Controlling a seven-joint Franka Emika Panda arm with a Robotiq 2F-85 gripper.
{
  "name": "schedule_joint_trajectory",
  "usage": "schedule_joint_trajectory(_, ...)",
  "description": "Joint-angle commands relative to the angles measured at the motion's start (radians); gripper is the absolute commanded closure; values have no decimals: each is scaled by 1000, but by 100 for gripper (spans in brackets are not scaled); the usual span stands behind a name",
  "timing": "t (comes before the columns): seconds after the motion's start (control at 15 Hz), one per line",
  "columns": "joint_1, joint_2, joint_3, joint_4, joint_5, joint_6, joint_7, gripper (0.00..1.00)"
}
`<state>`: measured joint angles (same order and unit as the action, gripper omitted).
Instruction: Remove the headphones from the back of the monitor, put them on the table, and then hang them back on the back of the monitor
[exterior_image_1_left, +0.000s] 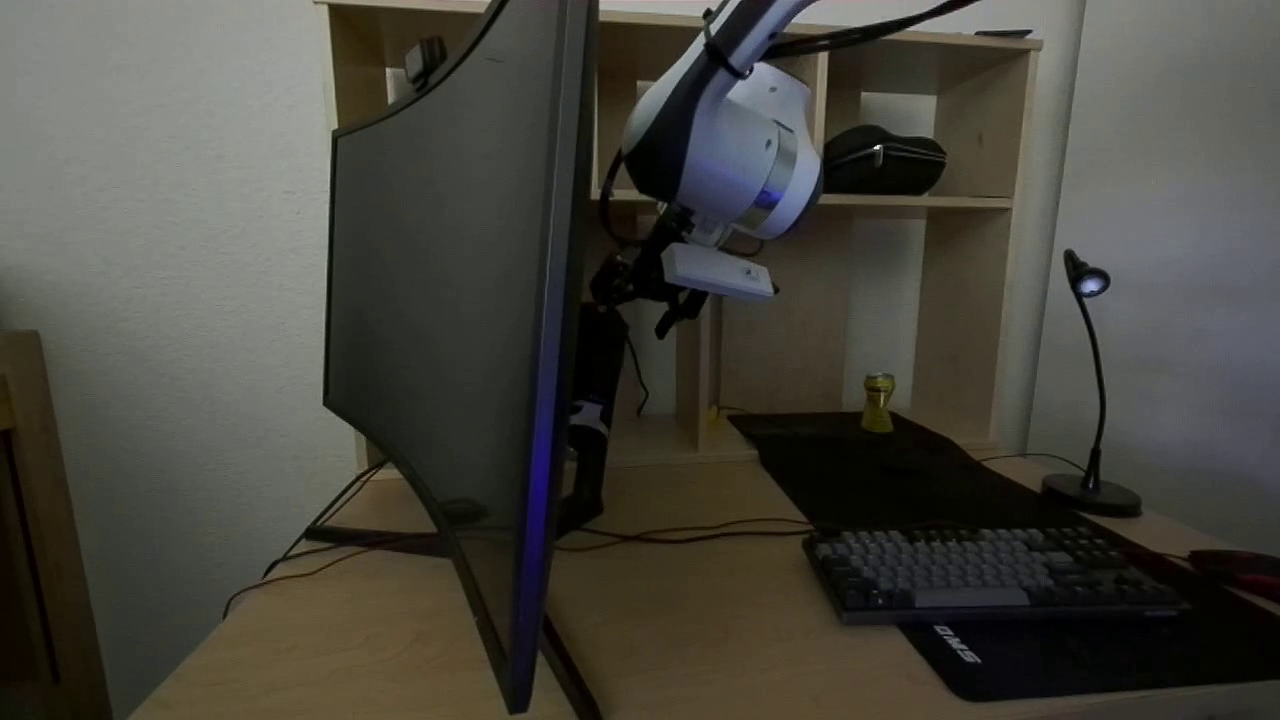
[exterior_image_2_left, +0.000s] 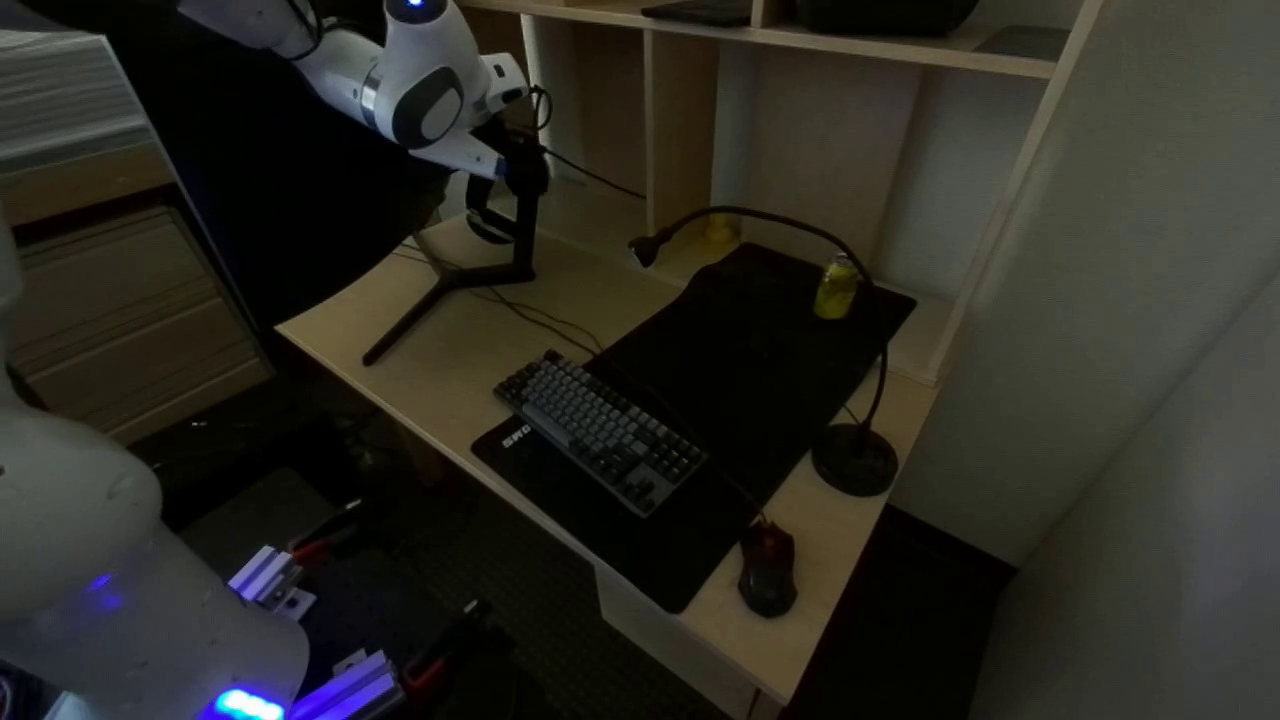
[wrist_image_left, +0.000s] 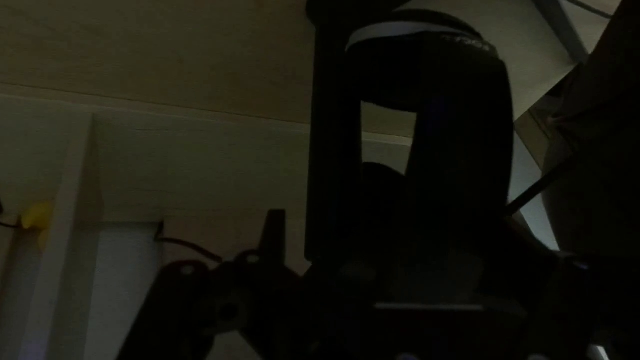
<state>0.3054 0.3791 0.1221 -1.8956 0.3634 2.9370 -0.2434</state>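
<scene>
1. Behind the big curved monitor (exterior_image_1_left: 440, 280), in an exterior view: white robot arm (exterior_image_1_left: 740, 165) bent downward, its gripper (exterior_image_1_left: 640, 305) close by the top of the dark stand (exterior_image_1_left: 592, 480). A finger (exterior_image_1_left: 682, 312) shows plainly, angled down; the monitor's blue-lit edge hides part of what lies below.

2. Same view, on the table (exterior_image_1_left: 680, 620): keyboard (exterior_image_1_left: 980, 570) lying partly on a dark mat (exterior_image_1_left: 860, 480); yellow can (exterior_image_1_left: 878, 403) upright near the mat's far end; lamp (exterior_image_1_left: 1092, 497) at the side, its head glowing. Black zipped pouch (exterior_image_1_left: 885, 165) sits in a compartment of the wooden shelf (exterior_image_1_left: 965, 330).

3. In an exterior view: headphones (exterior_image_2_left: 484, 226) at the monitor's back, just beside the stand, rounded part downward, raised above the table top. The stand bears their weight. Gripper just over them; its fingers merge into the black, spacing unreadable at this angle. Mouse (exterior_image_2_left: 768, 580) on bare wood, just beside the mat.

4. Wrist view, very dim, table toward the top: headphones loom large, a pale band and some lettering along their curve. Lettering too faint to read. The stand runs alongside them.

5. Gripper state, wrist view: spread wide, as I see it. A finger keeps off the stand by a visible gap; its mate is lost in the dark. Contact with the headphones: can't be made out.
</scene>
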Motion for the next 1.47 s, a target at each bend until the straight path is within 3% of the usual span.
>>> schedule_joint_trajectory(0.0, -35, 91, 54, 114, 27, -33, -56, 0)
schedule_joint_trajectory(0.2, -48, 95, 76, 138, 39, -40, -51, 0)
schedule_joint_trajectory(0.4, -38, 85, 51, 125, 41, -72, 12, 0)
schedule_joint_trajectory(0.47, -86, 92, 100, 119, -22, -70, 80, 0)
schedule_joint_trajectory(0.6, -91, 110, 115, 115, -15, -44, 149, 0)
schedule_joint_trajectory(0.67, -97, 117, 129, 113, -11, -29, 169, 25)
schedule_joint_trajectory(0.8, -101, 126, 150, 111, -13, -11, 202, 34)
schedule_joint_trajectory(1.2, -117, 111, 166, 103, -33, 8, 239, 76)
schedule_joint_trajectory(1.4, -120, 69, 159, 93, -52, -44, 269, 80)
